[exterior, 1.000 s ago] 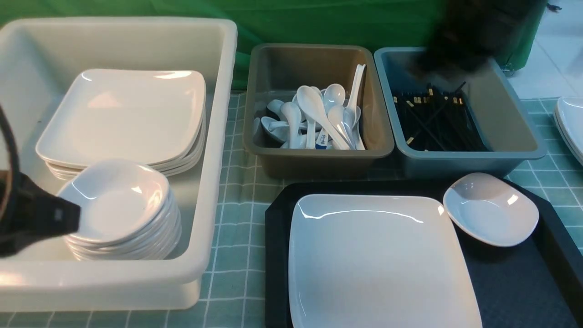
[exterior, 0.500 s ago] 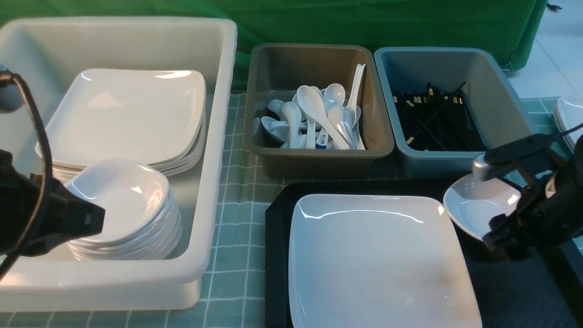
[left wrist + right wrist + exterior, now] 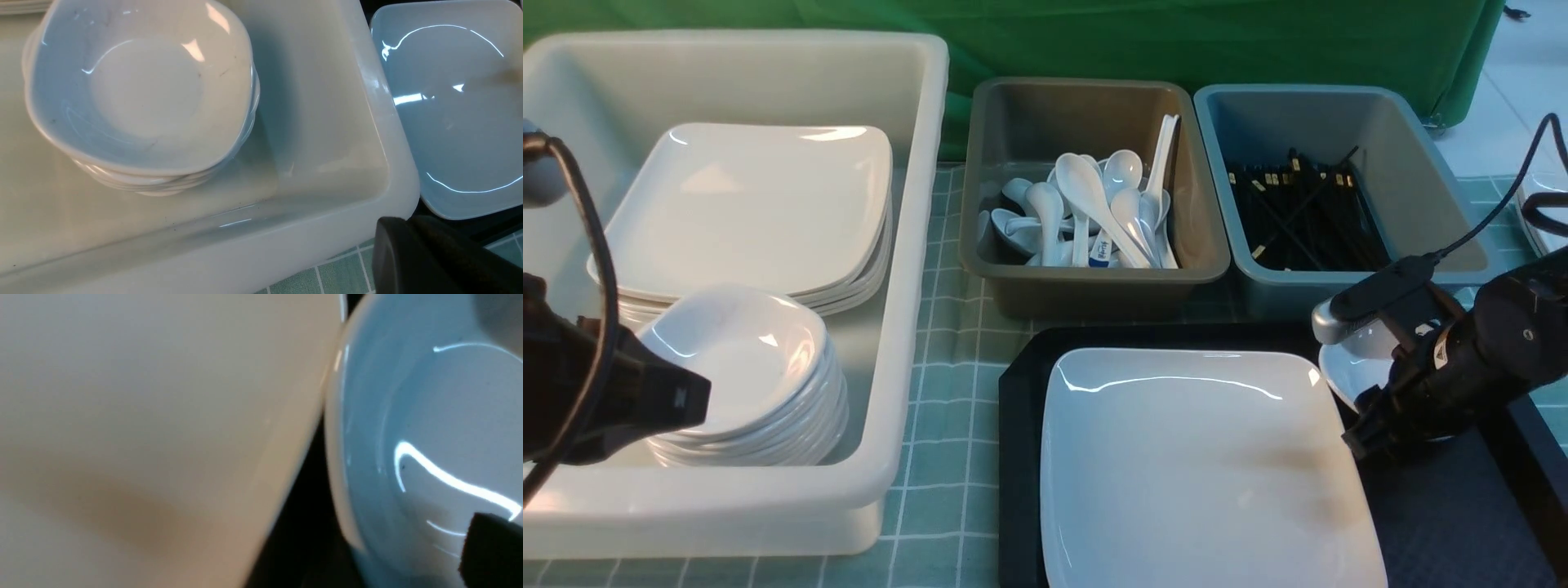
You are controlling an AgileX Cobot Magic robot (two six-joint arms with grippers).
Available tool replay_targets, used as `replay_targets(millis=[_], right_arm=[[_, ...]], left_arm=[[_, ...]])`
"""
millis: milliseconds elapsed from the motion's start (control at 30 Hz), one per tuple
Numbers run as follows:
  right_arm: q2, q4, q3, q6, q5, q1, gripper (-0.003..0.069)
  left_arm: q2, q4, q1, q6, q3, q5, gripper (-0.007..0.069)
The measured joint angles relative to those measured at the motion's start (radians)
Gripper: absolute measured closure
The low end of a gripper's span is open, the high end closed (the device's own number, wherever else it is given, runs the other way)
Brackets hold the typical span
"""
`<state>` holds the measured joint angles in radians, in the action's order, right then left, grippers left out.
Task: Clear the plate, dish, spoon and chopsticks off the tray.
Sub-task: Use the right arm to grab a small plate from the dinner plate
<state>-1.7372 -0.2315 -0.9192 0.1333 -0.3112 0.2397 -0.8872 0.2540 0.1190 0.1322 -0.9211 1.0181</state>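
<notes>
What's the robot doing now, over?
Right hand at small deep white dish, grip unclear. Left hand near white bowl stack. Large white square plate on black tray.

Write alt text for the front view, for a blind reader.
The right gripper is over a small white dish at the back right corner of a black tray, beside a large square plate. The left gripper hovers by stacked dishes in a white tub; a spoon bin and a chopstick bin stand behind.

White plate point(image 3: 1201, 465) flat on black tray point(image 3: 1437, 523); small dish point(image 3: 1346, 374) beside it
</notes>
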Motion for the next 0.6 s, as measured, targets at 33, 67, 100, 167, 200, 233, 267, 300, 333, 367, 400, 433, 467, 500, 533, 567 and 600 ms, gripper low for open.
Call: replay_targets(millis=[33,67,100,167,200,233,267,300,333,367,400,433,467,500,533,567,600], right_arm=[[-0.003,0.0,0.0,0.007,0.007,0.001,0.0349],[-0.003,-0.002,0.0,0.007,0.009,0.001,0.0376],[0.001,-0.007,-0.002,0.015,0.031,0.005,0.0472],[0.007,-0.012,-0.005,0.017,0.033,0.008,0.0499],[0.017,-0.017,-0.006,0.018,0.019,0.014,0.0502],[0.024,-0.018,-0.006,0.018,-0.007,0.018,0.0502],[0.034,-0.018,-0.006,0.018,-0.035,0.025,0.0502],[0.039,-0.018,-0.005,0.018,-0.047,0.028,0.0502],[0.055,-0.018,-0.005,0.014,-0.072,0.038,0.0505],[0.072,-0.018,-0.003,0.01,-0.106,0.046,0.0516],[0.114,-0.018,-0.003,-0.015,-0.151,0.067,0.0545],[0.148,-0.02,-0.003,-0.036,-0.171,0.079,0.0564],[0.186,-0.019,-0.003,-0.06,-0.186,0.09,0.0585],[0.224,-0.004,-0.002,-0.082,-0.2,0.103,0.0592],[0.265,0.001,-0.001,-0.099,-0.211,0.117,0.0595],[0.315,0.007,-0.007,-0.112,-0.22,0.132,0.0595],[0.362,0.017,-0.023,-0.121,-0.237,0.141,0.0595]], left_arm=[[0.0,0.0,0.0,-0.001,0.0,0.002,0.0615],[0.0,0.0,0.0,-0.001,0.0,0.002,0.0615],[0.0,0.0,0.0,-0.001,0.0,0.003,0.0615],[0.0,0.0,0.0,-0.001,0.0,0.003,0.0615],[0.0,0.0,0.0,-0.001,0.0,0.004,0.0615],[0.0,0.0,0.0,-0.001,0.0,0.004,0.0615],[0.0,0.0,0.0,-0.001,0.0,0.004,0.0615],[0.0,0.0,0.0,-0.001,0.0,0.004,0.0615],[0.0,0.0,0.0,-0.001,0.0,0.004,0.0615],[0.0,0.0,0.0,-0.001,0.0,0.004,0.0615],[0.0,0.0,0.0,-0.001,0.0,0.004,0.0615],[0.0,-0.001,0.0,-0.001,0.0,0.004,0.0615],[0.0,-0.005,0.0,-0.001,0.0,0.004,0.0615],[0.0,-0.008,0.0,-0.001,0.0,0.004,0.0615],[0.0,-0.013,0.0,-0.005,0.0,0.004,0.0615],[0.0,-0.02,0.0,-0.014,0.0,0.004,0.0615],[0.0,-0.028,0.0,-0.03,0.0,0.004,0.0615]])
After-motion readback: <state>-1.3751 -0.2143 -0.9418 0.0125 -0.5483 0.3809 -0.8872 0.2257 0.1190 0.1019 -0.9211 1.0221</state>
